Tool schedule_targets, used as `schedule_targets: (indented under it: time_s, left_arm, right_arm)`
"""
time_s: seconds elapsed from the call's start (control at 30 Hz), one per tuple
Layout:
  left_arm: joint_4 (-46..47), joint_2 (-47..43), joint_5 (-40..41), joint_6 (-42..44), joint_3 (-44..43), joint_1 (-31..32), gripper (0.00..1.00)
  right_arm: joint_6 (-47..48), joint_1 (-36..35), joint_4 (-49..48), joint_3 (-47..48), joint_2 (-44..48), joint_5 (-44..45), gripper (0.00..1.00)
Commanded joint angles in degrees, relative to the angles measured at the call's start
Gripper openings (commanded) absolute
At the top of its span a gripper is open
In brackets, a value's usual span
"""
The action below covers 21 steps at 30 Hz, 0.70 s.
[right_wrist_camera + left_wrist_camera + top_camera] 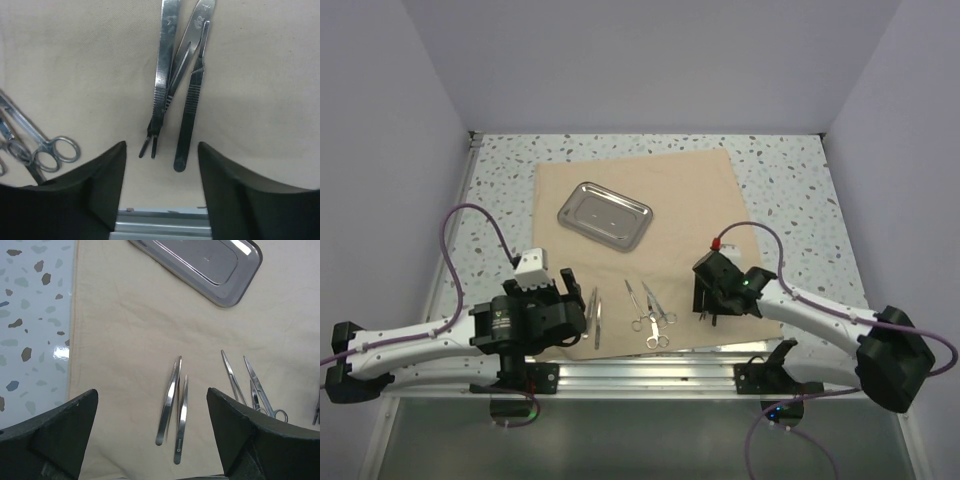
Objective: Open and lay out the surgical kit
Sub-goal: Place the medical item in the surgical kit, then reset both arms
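1. Top view: the cloth [690, 185] lies spread flat on the table [790, 190], so opening looks done and laying out the tools is the step in hand. The tray [605, 215] sits empty on the far left part of the cloth. Tweezers [594, 318] and scissors [650, 315] lie in a row along its near edge.
2. Left wrist view: the left fingers [50, 435] stand wide apart, released and holding nothing, above the two tweezers [172, 405], which lie close side by side. The scissors [252, 387] are just to the right.
3. Right wrist view: the right fingers [85, 190] are apart and released, with nothing between them. Below them a cluster of slim metal handles [161, 85] overlaps at the far ends. Spacing these out is probably next. That calls for pinching one flat handle without dragging its neighbours or rucking the cloth. The scissors' rings [50, 152] lie near on the left, and a metal rail [160, 220] runs along the near edge.
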<state>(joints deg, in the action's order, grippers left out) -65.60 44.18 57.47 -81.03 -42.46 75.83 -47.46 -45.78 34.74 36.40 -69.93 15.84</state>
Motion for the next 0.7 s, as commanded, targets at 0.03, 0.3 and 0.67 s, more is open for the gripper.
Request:
schedule_targets:
  time_s: [0.03,0.3,0.67]
  left_arm:
    - [-1.11,0.81,2.82,-2.46,-0.35,0.28,0.94]
    - [-3.56,2.66,4.13,-5.36,-1.22,0.19,0.94]
    - [-9.8,13.73,9.06,-5.63,-12.47,0.19,0.95]
  right_arm:
    - [-0.97,-0.63,1.9,0.16,10.13,-0.28,0.86]
    - [9.82,-0.89,4.46,4.9,23.87,6.74,0.98]
    - [24.61,-0.89,-14.52,3.15,30.38,-3.7,0.98]
